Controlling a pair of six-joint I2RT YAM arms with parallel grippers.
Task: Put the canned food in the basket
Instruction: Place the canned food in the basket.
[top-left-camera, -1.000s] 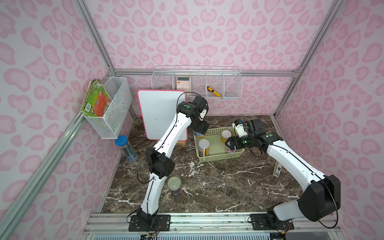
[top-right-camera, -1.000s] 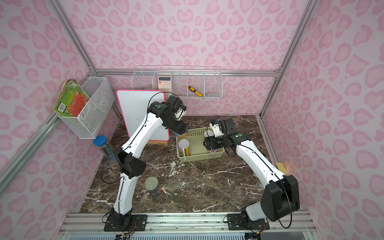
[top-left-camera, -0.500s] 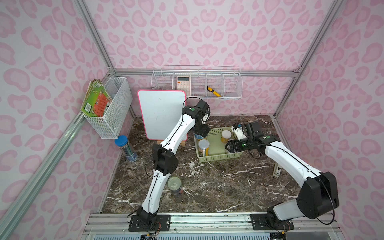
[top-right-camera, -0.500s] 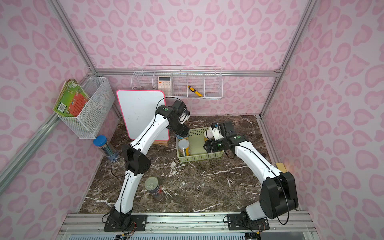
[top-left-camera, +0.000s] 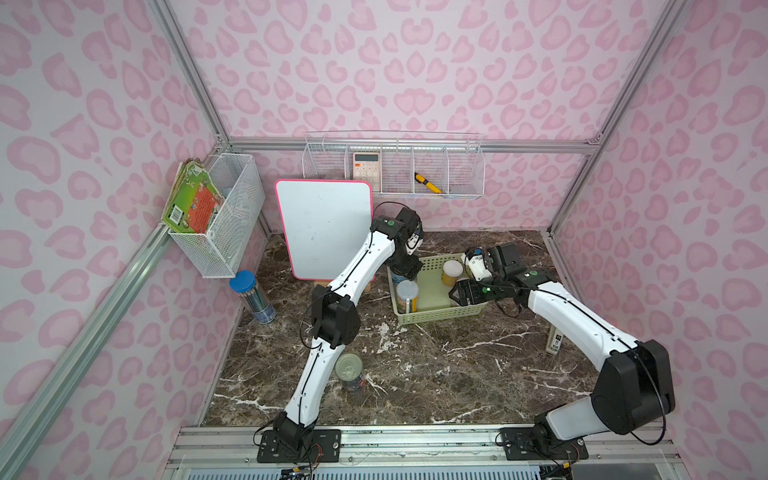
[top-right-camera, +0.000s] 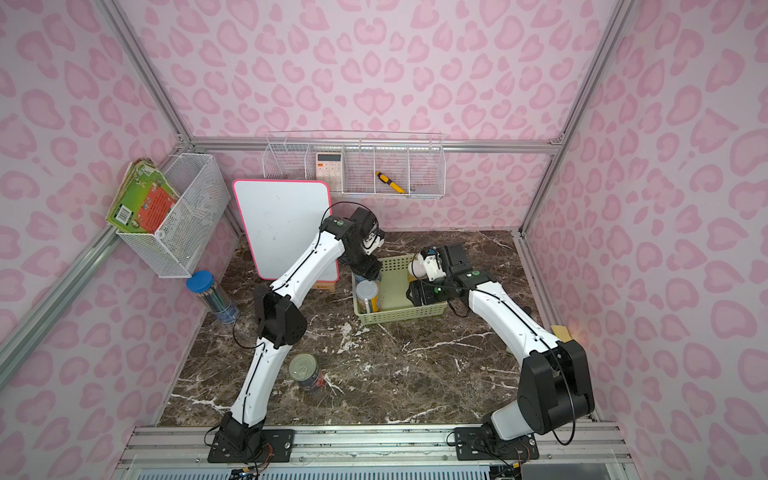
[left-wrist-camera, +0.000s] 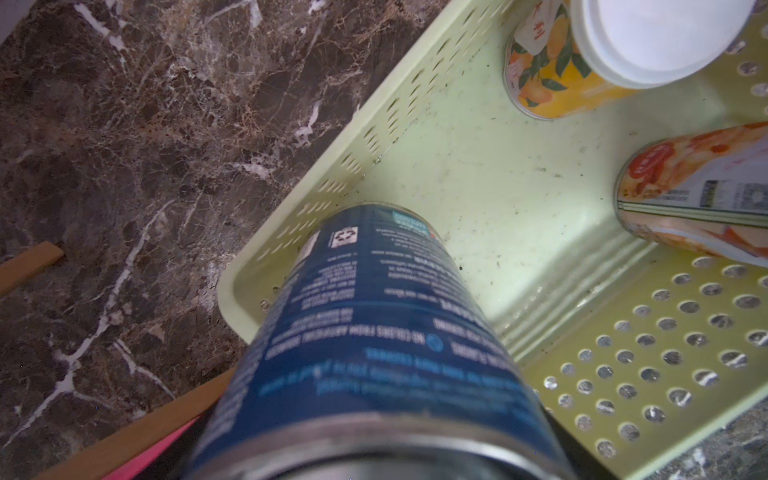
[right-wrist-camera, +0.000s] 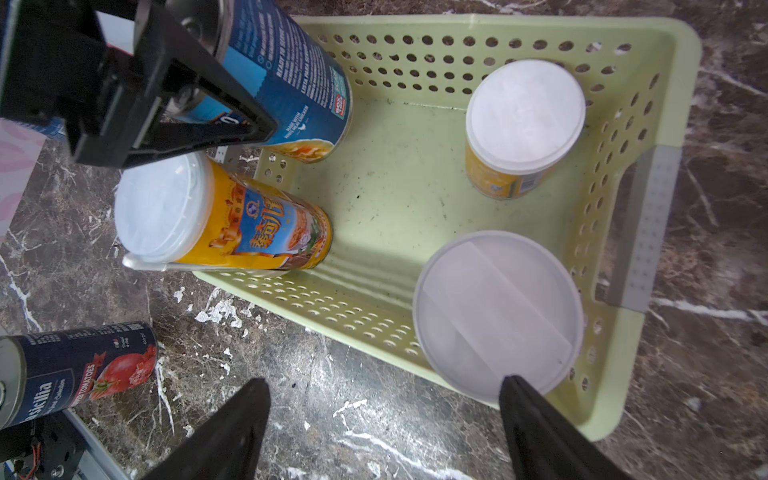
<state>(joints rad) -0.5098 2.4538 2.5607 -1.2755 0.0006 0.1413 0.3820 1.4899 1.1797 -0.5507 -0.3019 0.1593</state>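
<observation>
Left gripper jaws clamped round blue can in basket corner, right gripper jaws wide apart, empty, dark can out on worktop

Both top views are taken from high up, on the side of the basket away from the back wall, tilted steeply down toward that wall. The basket is shown small and distant, and nearly the whole enclosure is shared. From the left wrist, one basket corner is looked into at very close range, along the blue can. From the right wrist, the basket's whole interior is viewed closely from above. Its floor and the blue can are shared by both wrist views.
</observation>
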